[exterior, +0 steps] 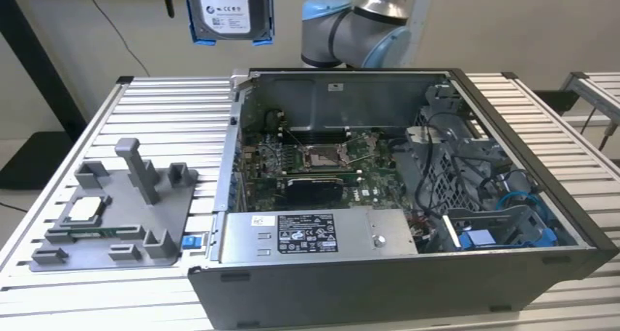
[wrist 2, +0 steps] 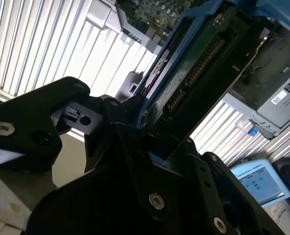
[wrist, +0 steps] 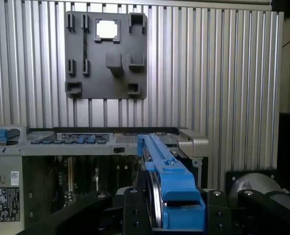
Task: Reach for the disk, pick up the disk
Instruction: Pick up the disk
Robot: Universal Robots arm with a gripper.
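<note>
Plainly, the disk (wrist: 167,171) is gripped between the closed fingers of the pincer (wrist: 174,210). In the first wrist view its blue-railed edge is seen running straight out from between them. In the exterior view the disk is held high, with its white label shown, well above the tabletop (exterior: 145,106). Beneath the pincer the wall of the open computer case (exterior: 388,287) is seen. Farther off from the pincer, a grey fixture plate (wrist: 106,63) is laid on the tabletop, and a small silver chip (wrist: 107,29) is seated in it.

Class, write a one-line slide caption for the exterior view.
Open case on a slatted table; the disk is held aloft, clear of both.
</note>
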